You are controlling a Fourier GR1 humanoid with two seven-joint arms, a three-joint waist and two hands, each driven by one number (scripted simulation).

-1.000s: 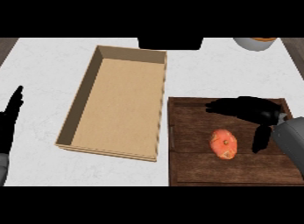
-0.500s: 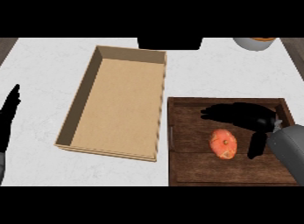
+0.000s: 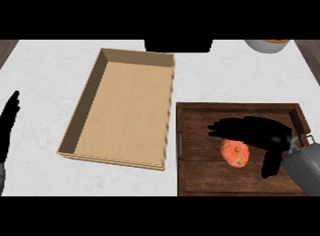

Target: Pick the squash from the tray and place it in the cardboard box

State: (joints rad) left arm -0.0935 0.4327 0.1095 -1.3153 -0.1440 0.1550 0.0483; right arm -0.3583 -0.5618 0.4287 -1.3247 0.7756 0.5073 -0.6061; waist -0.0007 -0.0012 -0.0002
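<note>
Squash [image 3: 235, 153] lies on the dark wooden tray [image 3: 196, 179], not yet gripped. In the head view the right hand [image 3: 254, 129] hangs just over it, fingers spread wide above its top and thumb down at its right side, holding nothing. To grasp well, it should lower and close fingers and thumb round the rounded, orange, smooth body. The box [image 3: 121, 110] is matt brown card, long and open-topped, left of the tray on the pale bench [image 3: 210, 78]. The left hand [image 3: 0, 138] rests open at the left edge

Right robot hand [image 3: 257, 130] has moved down the picture and slightly left, still open over the squash [image 3: 235, 154].
</note>
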